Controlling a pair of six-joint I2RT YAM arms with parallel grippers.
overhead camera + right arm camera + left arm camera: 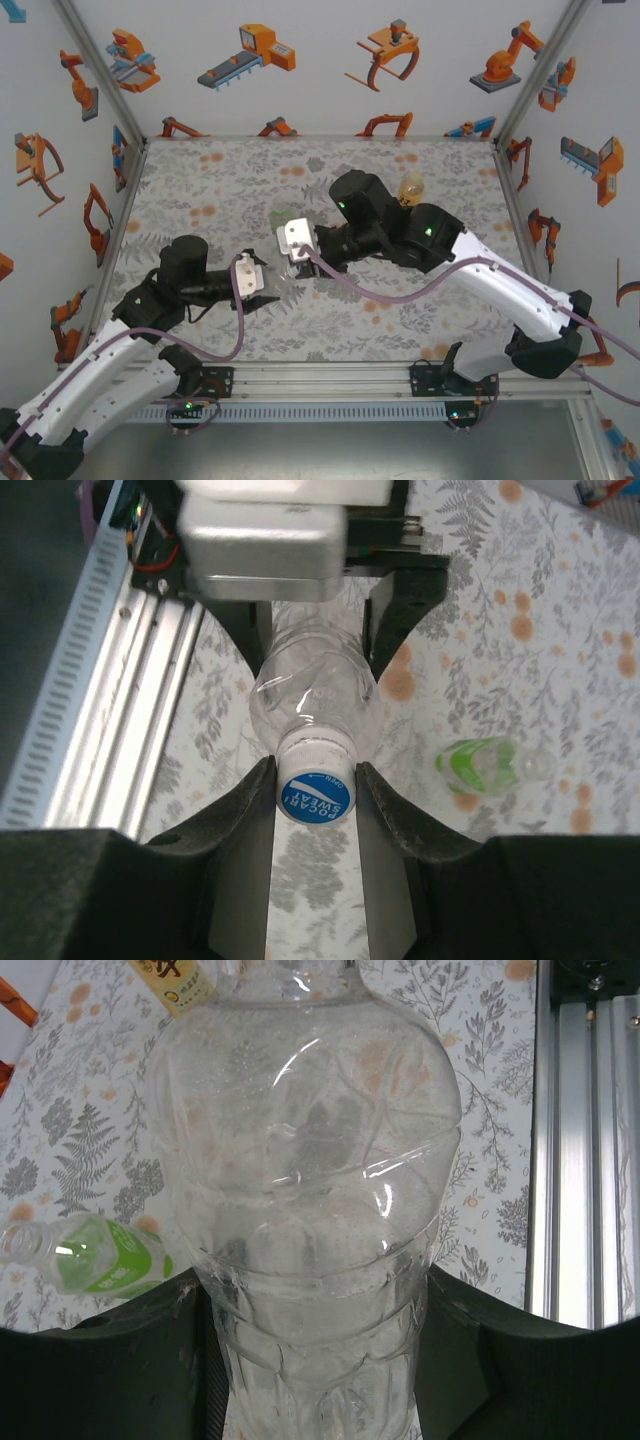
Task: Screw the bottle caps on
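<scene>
White cap [316, 795], blue centre; colourless bottle [310, 695]; other bottle [478, 765] seemingly green; grey-leafed table [560, 660].

- The colourless bottle [310, 1190] takes the middle, gripped low on its body between the dark fingers [110, 1370] of the left gripper [315, 1360]
- A green-tinted bottle [95, 1255] lies on the flowered surface [480, 1090] at the left, neck pointing left
- A yellow-labelled bottle [172, 982] at the top edge
- A metal rail [585, 1160] along the right
</scene>
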